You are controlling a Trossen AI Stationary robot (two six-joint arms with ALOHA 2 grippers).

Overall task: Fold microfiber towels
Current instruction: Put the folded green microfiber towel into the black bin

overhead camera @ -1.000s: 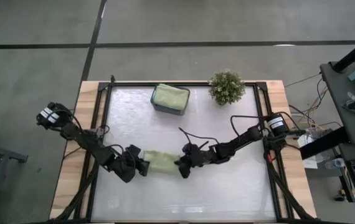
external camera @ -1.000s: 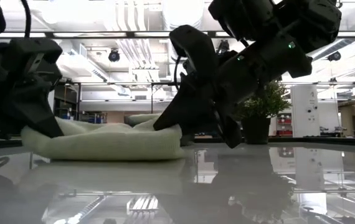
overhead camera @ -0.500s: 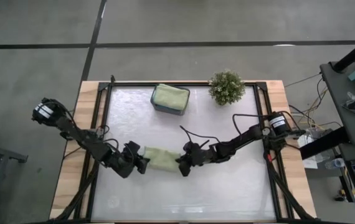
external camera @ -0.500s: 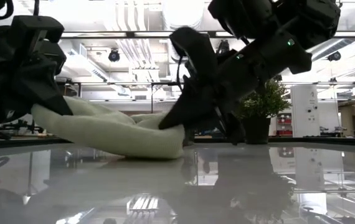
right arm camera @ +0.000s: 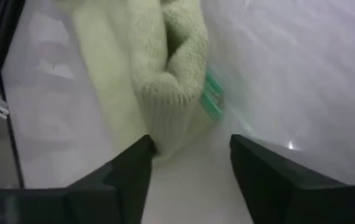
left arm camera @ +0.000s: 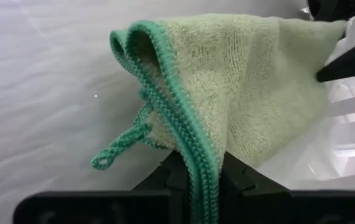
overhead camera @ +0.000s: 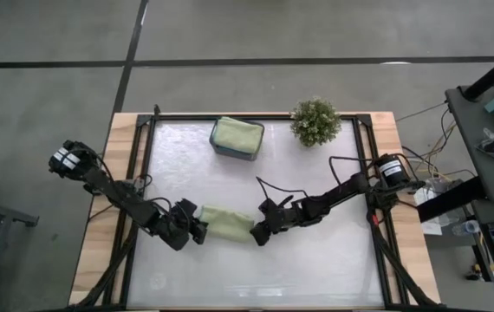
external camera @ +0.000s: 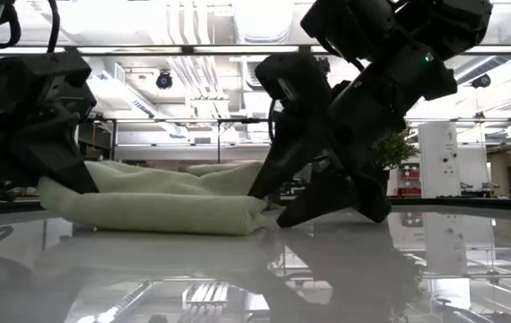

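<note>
One green towel [overhead camera: 227,221], L end effector [overhead camera: 197,232] clamped

Towel [left arm camera: 240,93] hem vanishes between left gripper [left arm camera: 203,186] fingers. Right wrist view: cloth blurred just ahead of right gripper [right arm camera: 190,155], cut off beyond.

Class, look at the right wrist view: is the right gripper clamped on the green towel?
No: the right gripper stands open, the sage green towel just ahead of its fingers.

Left arm reaching in low from its side, left end effector [overhead camera: 197,232] pinched tight on a green cloth [overhead camera: 227,223], right arm stretched low toward the middle, right end effector [overhead camera: 260,234] with fingers [right arm camera: 124,171] spread apart, holding nothing
</note>
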